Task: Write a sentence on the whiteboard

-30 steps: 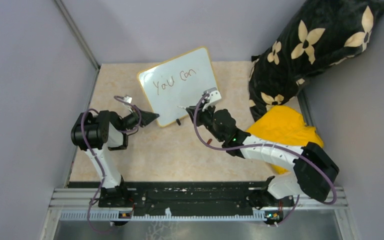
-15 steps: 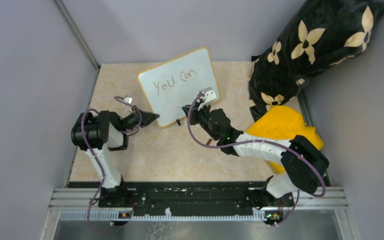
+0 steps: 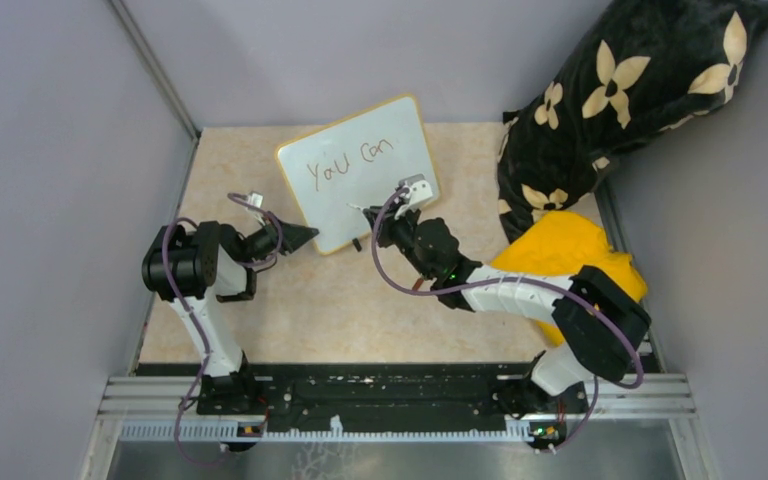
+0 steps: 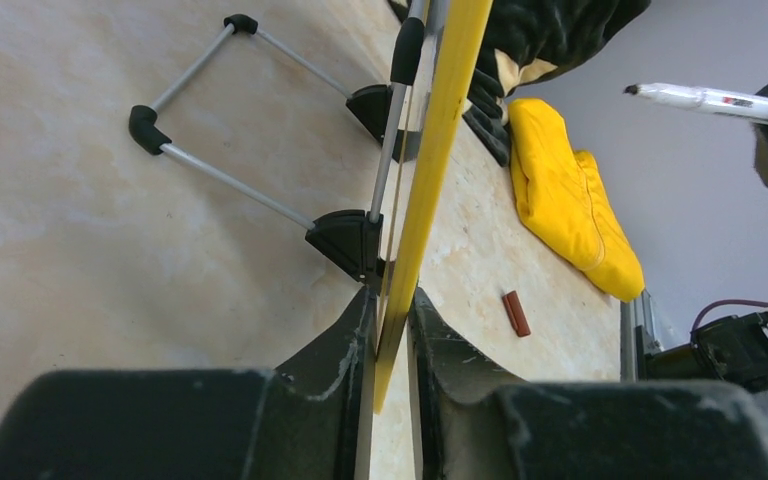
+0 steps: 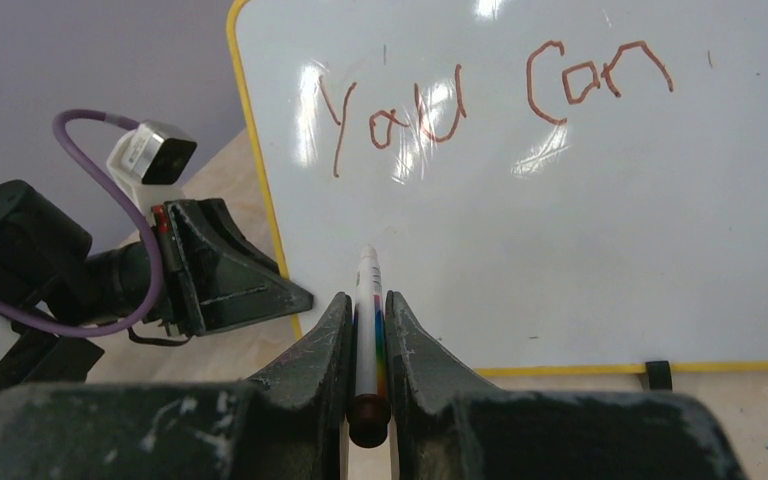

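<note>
The whiteboard (image 3: 360, 170) stands tilted on the table, white with a yellow frame. "You can" (image 5: 490, 100) is written on it in brownish-red on one line; no other words show. My left gripper (image 3: 305, 237) is shut on the board's lower left corner; in the left wrist view the yellow frame edge (image 4: 430, 190) sits between its jaws. My right gripper (image 3: 370, 222) is shut on a white marker (image 5: 367, 320), tip pointing at the board's lower left area, still some way off the surface. The marker also shows in the left wrist view (image 4: 705, 98).
A black flower-patterned cushion (image 3: 640, 90) and a yellow cloth (image 3: 570, 255) lie at the right. A small brown marker cap (image 4: 516, 312) lies on the table in front of the board. The board's wire stand (image 4: 210, 120) is behind it. Grey walls enclose the table.
My right gripper with the marker has moved left along the board's lower part, a few centimetres toward the lower left. The left arm and board have not moved.
</note>
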You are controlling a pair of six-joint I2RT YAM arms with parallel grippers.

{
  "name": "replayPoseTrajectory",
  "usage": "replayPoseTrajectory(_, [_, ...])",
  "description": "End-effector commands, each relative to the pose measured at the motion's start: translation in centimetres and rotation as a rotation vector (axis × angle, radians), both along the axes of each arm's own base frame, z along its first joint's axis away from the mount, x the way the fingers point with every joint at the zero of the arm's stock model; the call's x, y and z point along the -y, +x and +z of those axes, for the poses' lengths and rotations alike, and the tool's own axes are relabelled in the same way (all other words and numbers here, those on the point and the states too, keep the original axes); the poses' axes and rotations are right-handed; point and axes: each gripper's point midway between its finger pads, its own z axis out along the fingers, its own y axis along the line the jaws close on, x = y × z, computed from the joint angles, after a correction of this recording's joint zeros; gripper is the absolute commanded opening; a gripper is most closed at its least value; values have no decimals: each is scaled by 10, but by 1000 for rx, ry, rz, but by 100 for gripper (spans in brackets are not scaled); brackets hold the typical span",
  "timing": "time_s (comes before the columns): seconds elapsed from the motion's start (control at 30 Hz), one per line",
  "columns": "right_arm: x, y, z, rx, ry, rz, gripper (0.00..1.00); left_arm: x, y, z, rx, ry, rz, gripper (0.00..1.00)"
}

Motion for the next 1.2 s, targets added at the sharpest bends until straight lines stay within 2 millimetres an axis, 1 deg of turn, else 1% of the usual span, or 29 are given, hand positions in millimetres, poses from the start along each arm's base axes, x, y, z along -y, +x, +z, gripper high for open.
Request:
replayPoseTrajectory(0.0, [-13, 11, 24, 50, 66, -18, 0, 2, -1, 22, 166, 15, -13, 19])
replayPoseTrajectory(0.13, [-21, 19, 20, 52, 59, -20, 0, 2, -1, 21, 163, 15, -14, 14])
replayPoseTrajectory(0.33, [-27, 27, 19, 61, 50, -34, 0, 2, -1, 21, 160, 15, -13, 8])
replayPoseTrajectory(0.6, [-34, 39, 12, 59, 21, -61, 0, 2, -1, 21, 159, 15, -15, 0])
replayPoseTrajectory(0.9, [-40, 48, 1, 37, -1, -65, 0, 2, 0, 20, 153, 14, -17, 0])
replayPoseTrajectory(1.17, [-39, 57, -7, 15, 3, -82, 0, 2, 0, 19, 149, 14, -18, 0])
